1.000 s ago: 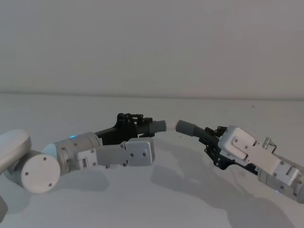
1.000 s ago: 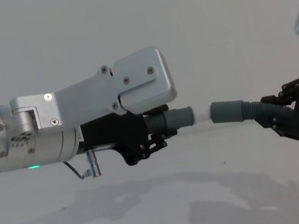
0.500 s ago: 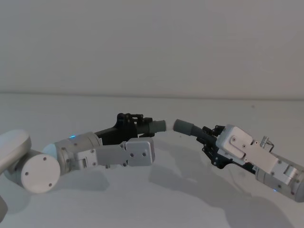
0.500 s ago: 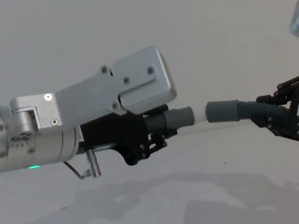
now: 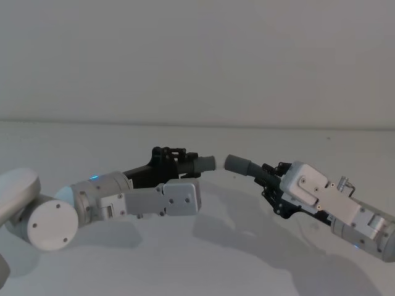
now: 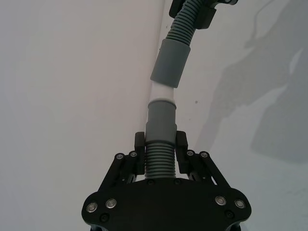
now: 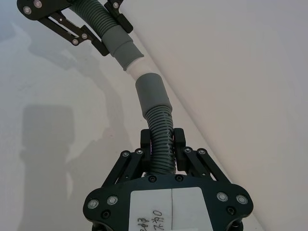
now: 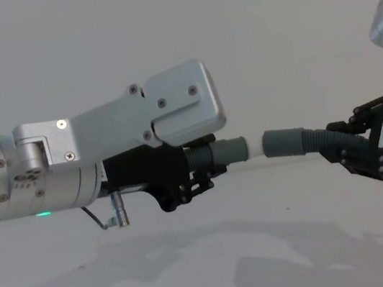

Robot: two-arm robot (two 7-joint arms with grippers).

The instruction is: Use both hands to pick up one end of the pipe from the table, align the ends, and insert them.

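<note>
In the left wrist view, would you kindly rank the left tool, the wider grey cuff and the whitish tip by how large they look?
1. Left tool: largest, though it sits nearest the camera, which exaggerates it.
2. Wider grey cuff of the right tool's hose piece.
3. Whitish tip: smallest, with only a short band visible between the cuffs.

A: What do we see of our right gripper (image 7: 162,139)?

B: Its black fingers (image 7: 146,142) clamp the ribbed section of the longer pipe piece (image 7: 159,130).

A: And the wide cuff (image 7: 152,94)?

B: It meets the whitish tip (image 7: 136,69) of the shorter piece (image 7: 108,31), held by our left gripper (image 7: 98,26) above the white worktop (image 7: 43,139).

A: Alignment?

B: The two pieces meet at a slight angle.
</note>
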